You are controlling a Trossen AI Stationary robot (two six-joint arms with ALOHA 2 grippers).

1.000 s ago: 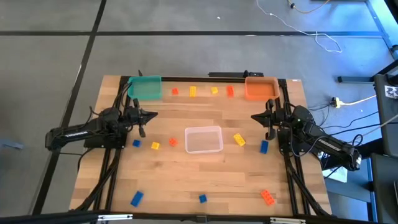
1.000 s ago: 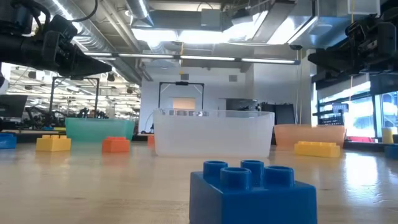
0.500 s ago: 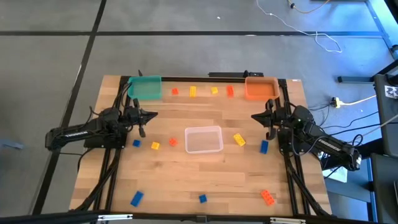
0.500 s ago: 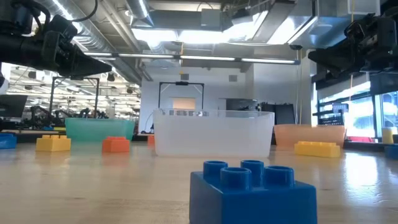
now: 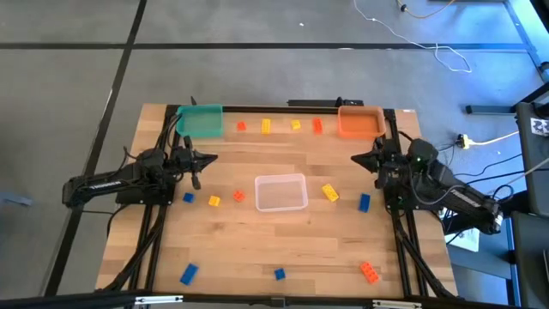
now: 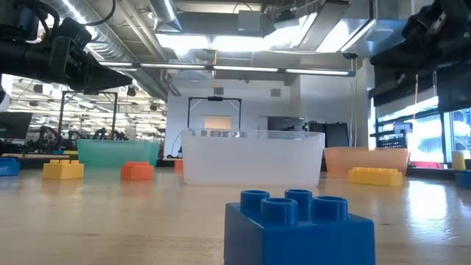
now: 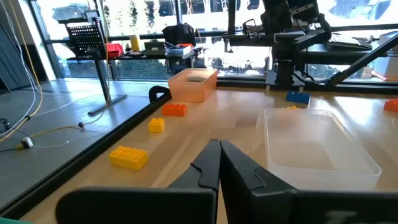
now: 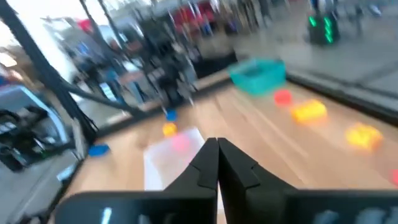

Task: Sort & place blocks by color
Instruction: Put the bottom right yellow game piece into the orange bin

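Your right arm has swung since a second ago: its gripper (image 5: 375, 160) has turned and risen slightly, and its wrist picture is smeared with motion. Both its fingers (image 8: 214, 163) sit pressed together, holding nothing. It hovers above the table (image 5: 283, 249) at about 3 o'clock from the clear bin (image 5: 280, 192), elbow trailing off past the table's right edge.

Your left arm has not moved. It lies stretched across the left edge, its gripper (image 5: 208, 158) pointing toward the centre at about 10 o'clock from the clear bin, jaws fully closed and empty, as its wrist view shows (image 7: 219, 163).

All blocks lie loose on the table, none in a bin. Four sit in a row between the teal bin (image 5: 201, 120) and the orange bin: orange (image 5: 241, 126), yellow (image 5: 267, 127), yellow (image 5: 296, 125), orange (image 5: 316, 126). At 9 o'clock of the clear bin lie blue (image 5: 189, 198), yellow (image 5: 214, 202) and orange (image 5: 238, 196). At 3 o'clock lie yellow (image 5: 330, 192) and blue (image 5: 364, 202). Along the near edge lie blue (image 5: 188, 274), blue (image 5: 280, 275) and orange (image 5: 369, 272).
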